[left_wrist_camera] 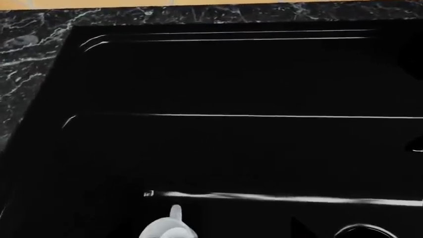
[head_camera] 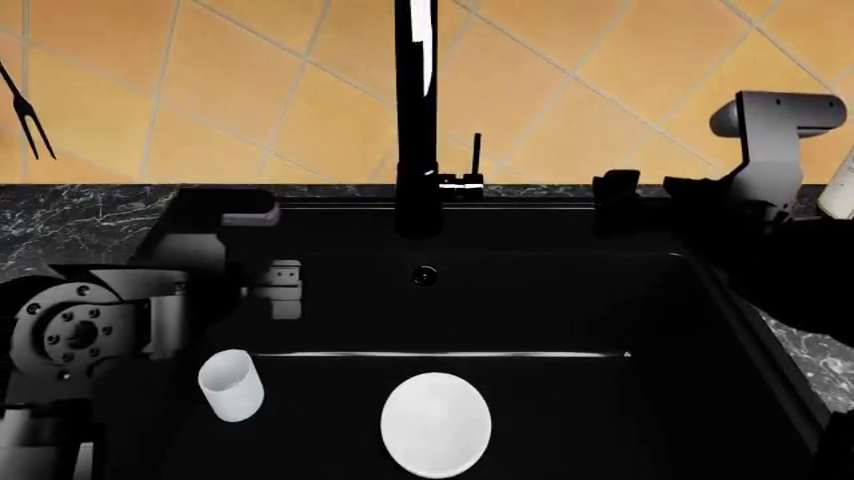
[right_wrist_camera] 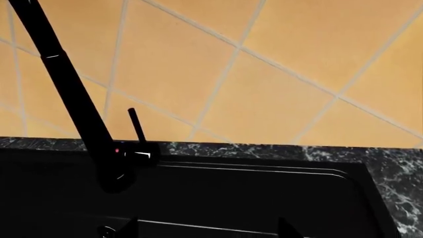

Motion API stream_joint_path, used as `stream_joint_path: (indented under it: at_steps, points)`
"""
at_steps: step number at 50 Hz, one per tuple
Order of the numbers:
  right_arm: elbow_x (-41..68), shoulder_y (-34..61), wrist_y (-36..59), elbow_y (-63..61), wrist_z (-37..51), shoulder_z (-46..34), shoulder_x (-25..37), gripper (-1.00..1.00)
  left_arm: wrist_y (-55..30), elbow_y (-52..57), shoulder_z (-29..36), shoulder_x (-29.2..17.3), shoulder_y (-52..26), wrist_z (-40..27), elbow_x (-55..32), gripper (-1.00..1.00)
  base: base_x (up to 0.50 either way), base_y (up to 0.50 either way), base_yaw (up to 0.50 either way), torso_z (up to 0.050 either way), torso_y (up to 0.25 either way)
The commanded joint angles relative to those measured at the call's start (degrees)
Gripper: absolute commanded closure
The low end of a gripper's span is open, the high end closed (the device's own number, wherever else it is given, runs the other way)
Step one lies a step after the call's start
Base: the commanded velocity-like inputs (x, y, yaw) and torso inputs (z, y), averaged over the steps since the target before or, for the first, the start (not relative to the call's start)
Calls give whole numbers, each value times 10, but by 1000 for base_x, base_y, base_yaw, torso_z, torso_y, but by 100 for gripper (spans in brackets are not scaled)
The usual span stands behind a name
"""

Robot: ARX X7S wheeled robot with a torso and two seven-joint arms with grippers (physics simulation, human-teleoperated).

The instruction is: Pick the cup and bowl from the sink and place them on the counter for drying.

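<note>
Both grippers' states could not be told; the cup [head_camera: 231,385] and the bowl [head_camera: 435,424] were seen apart in the sink [head_camera: 694,300].

A wall of big orange square tiles [head_camera: 240,90] with pale lines fills the back. A dark fork [head_camera: 30,122] hangs at ten o'clock.

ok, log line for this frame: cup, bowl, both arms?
cup: in sink, left side, ungrasped | bowl: in sink, centre front, ungrasped | left arm: over sink's left edge, jaws state unclear | right arm: sink's right rim, jaws unclear
</note>
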Motion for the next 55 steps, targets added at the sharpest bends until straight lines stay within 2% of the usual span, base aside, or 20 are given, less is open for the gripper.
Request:
stream_joint_path:
  at_steps: [1,4,18,20,23,35,42,55]
  points:
    - [2,-13,-10,-2,-1,0,3,-100,38,-43,15,-6,-3,5,28,-100,0,0,0,0,0]
    - [3,-16,-11,-1,-2,0,3,-100,54,-46,1,-4,3,-6,31,-100,0,0,0,0,0]
    - [11,-23,-9,-2,0,-1,8,-100,91,-88,11,2,33,12,47,-100,0,0,0,0,0]
    - [11,-25,-10,1,-1,-4,7,-100,90,-94,-19,10,49,-8,30,-100,0,0,0,0,0]
    - [15,-16,-2,3,2,-3,7,-100,103,-81,4,7,62,-2,47,-100,0,0,0,0,0]
    - [20,-31,-8,-3,1,-3,11,-100,161,-131,-12,13,83,-8,71,-100,0,0,0,0,0]
    - [21,-34,-15,-1,0,-4,11,-100,181,-172,-1,20,78,14,84,-100,0,0,0,0,0]
    - [35,-45,-18,-2,-2,2,6,-100,262,-315,30,45,38,65,137,-100,0,0,0,0,0]
